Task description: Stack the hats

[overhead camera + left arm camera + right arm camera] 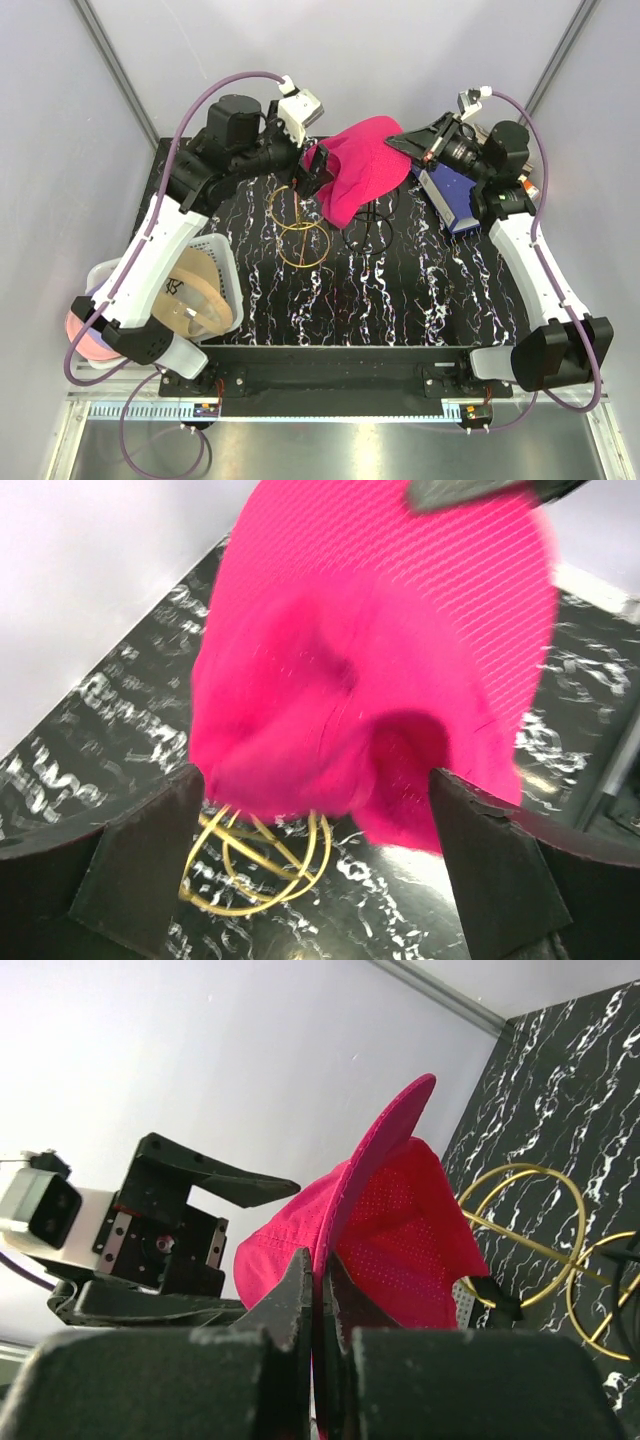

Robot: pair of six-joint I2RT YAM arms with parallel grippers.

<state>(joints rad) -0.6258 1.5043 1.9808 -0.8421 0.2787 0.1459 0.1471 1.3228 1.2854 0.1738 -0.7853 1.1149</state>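
The magenta hat (358, 165) hangs in the air above the back of the table. My right gripper (405, 145) is shut on its brim; in the right wrist view the fingers (322, 1280) pinch the brim edge and the hat (400, 1240) hangs beyond them. My left gripper (316, 172) is open at the hat's crown. In the left wrist view its jaws stand wide apart around (320, 870), with the crown (350, 680) just ahead of them. A tan hat (195, 290) lies in the white basket (228, 262). A light pink hat (80, 335) shows beside the basket.
Gold wire ring frames (300, 225) lie on the black marbled table (400, 290) under the hat, also in the left wrist view (260, 860) and the right wrist view (530, 1230). Black wire ring frames (370, 220) lie beside them. A blue box (450, 195) sits at back right.
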